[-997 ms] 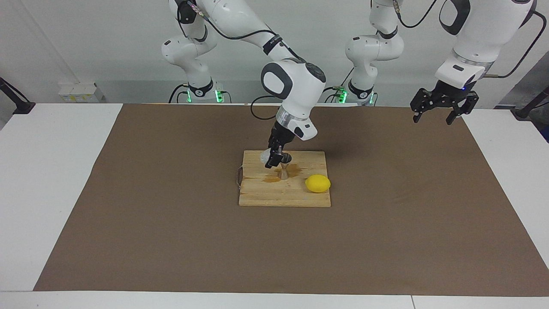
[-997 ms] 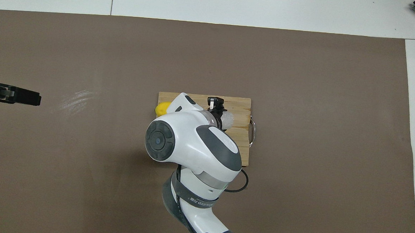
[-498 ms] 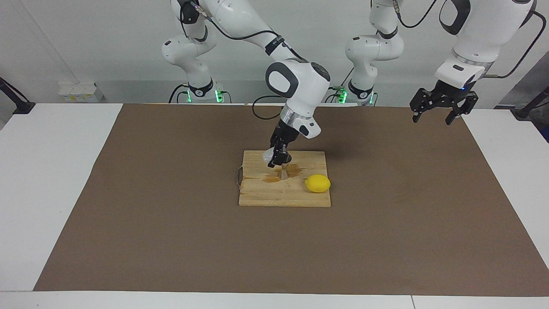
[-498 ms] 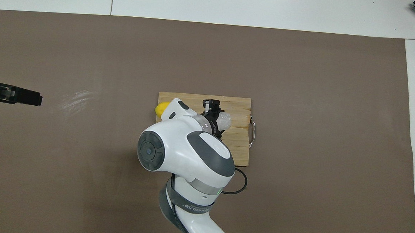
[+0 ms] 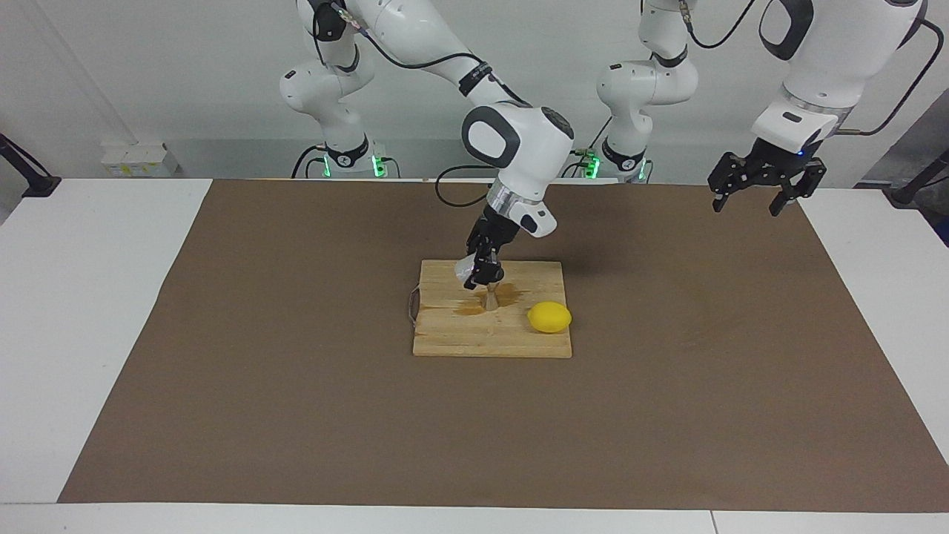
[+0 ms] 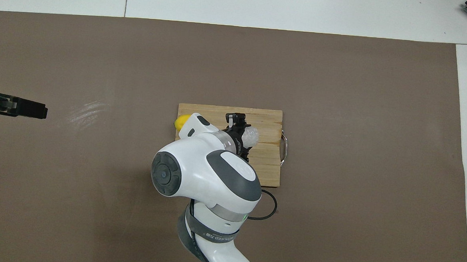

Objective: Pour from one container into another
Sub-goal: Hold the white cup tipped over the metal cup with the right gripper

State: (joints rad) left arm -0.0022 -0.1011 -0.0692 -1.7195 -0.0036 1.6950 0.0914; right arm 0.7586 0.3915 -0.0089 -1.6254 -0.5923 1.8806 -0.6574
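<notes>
The pour itself looks to be the step in hand: the right claw (image 5: 478, 276) is clamped on the clear glass cup (image 5: 463, 268) and holds it tipped over the steel jigger (image 5: 491, 299), which stands on the wooden board (image 5: 452, 337) near the middle of the counter (image 5: 89, 297), with the lemon (image 5: 549, 317) beside it toward the left arm's end. A wet brown stain (image 5: 471, 309) spreads on the board around the jigger's foot, so some liquid seems to have missed. Next, I judge, the cup wants bringing back upright without knocking the jigger, then setting down on the board clear of it. The left claw (image 5: 756, 194) waits with its fingers spread and empty, above the brown mat (image 5: 296, 415) at its own end. No brand or label can be read on the cup, jigger or board.
</notes>
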